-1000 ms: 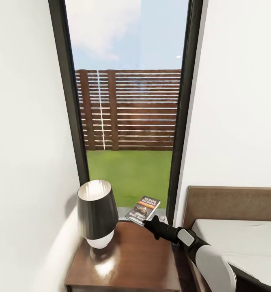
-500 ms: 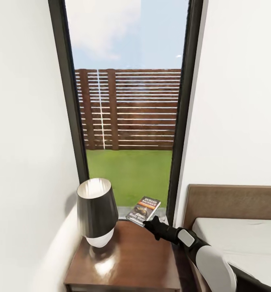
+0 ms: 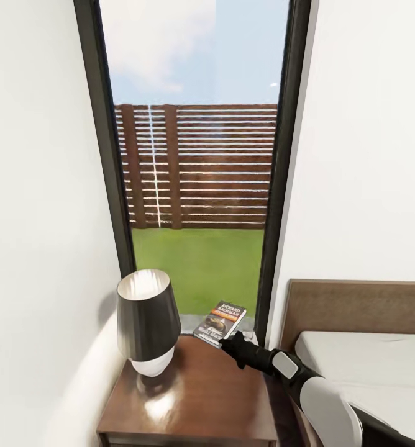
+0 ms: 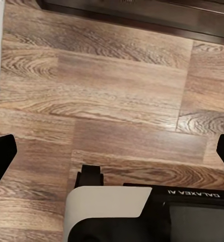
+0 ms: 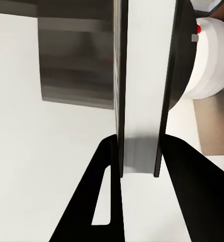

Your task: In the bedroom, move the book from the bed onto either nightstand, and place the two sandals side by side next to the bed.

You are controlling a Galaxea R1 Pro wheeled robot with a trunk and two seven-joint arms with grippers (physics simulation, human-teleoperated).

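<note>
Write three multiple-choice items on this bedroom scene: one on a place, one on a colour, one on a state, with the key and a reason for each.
1. Where is the book?
A. flat on the mattress
B. held above the far edge of the nightstand
C. on the floor

2. What colour is the lamp shade's outside?
A. dark, near black
B. red
C. yellow

3. What is the right gripper doing?
A. hanging open over the bed
B. resting on the lamp
C. shut on the book

Key:
1 B: the head view shows it raised by the window, past the nightstand's back edge.
2 A: the shade is dark outside, pale inside.
3 C: the right wrist view shows both fingers clamping the book's edge.
</note>
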